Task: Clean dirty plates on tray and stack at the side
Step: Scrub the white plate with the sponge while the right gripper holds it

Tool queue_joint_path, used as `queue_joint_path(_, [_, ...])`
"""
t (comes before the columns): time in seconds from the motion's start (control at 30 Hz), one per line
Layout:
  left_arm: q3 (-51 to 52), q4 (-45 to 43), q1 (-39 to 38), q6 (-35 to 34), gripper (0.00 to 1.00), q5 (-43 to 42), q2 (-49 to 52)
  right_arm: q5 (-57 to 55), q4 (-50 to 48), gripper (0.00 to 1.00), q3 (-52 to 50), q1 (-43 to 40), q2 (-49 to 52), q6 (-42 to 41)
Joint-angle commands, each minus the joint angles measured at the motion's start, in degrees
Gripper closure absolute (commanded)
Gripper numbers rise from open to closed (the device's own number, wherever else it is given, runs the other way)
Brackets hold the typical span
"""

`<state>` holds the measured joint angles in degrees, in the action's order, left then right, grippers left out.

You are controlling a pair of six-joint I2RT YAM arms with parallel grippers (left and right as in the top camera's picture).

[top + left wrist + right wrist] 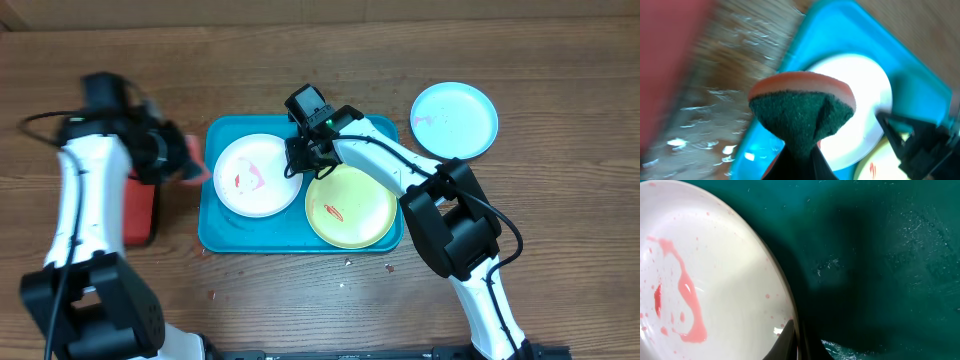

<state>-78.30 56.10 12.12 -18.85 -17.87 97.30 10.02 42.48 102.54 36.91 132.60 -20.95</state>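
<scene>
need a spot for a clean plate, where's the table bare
Bare table behind the tray, left of the light blue plate, and along the near edge in front of the tray. Crowded: the tray holds the white plate and yellow-green plate; red tray sits left.

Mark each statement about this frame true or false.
1. The light blue plate lies in the teal tray. False: it lies on the table beside the tray.
2. The left gripper grips a sponge. True.
3. The white plate bears red smears. True.
4. The yellow-green plate is stacked on the white plate. False: they lie side by side in the tray.
5. The right gripper stands open above the table. False: it is shut on the white plate's rim.
</scene>
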Motion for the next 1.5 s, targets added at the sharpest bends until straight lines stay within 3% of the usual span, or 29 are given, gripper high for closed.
queue_joint_path(0.0, [5.4,-5.3,-6.3,1.5,0.96,-2.8,0.6,-2.4,-0.2,0.96,-1.4,0.2,0.2,-0.1])
queue_joint_path(0.2, [12.5,-20.0,-15.0,-2.9,0.96,-2.5,2.8,-2.4,-0.2,0.96,-1.4,0.2,0.2,-0.1])
queue_joint_path(0.33, [13.3,-25.3,-18.6,-4.0,0.96,-1.9,5.4,-2.4,0.0,0.96,-1.4,0.2,0.2,-0.1])
queue_joint_path(0.43, [13.3,-26.7,-21.1,-6.9,0.96,5.1,8.8,-2.4,0.2,0.96,-1.4,0.2,0.2,-0.1])
queue_joint_path(0.87, [13.3,-21.4,-18.7,-6.9,0.96,24.9,11.7,-2.4,1.0,0.96,-1.4,0.2,0.2,-0.1])
queue_joint_path(1.17, [10.0,-17.3,-13.9,-3.1,0.96,29.6,11.7,-2.5,1.0,0.96,-1.4,0.2,0.2,-0.1])
queue_joint_path(1.3, [8.0,-18.1,-14.0,-3.0,0.96,26.6,11.7,-2.5,0.7,0.96,-1.4,0.2,0.2,-0.1])
queue_joint_path(1.47, [8.1,-23.6,-14.0,-3.0,0.96,12.0,12.2,-2.4,0.5,0.96,-1.4,0.2,0.2,-0.1])
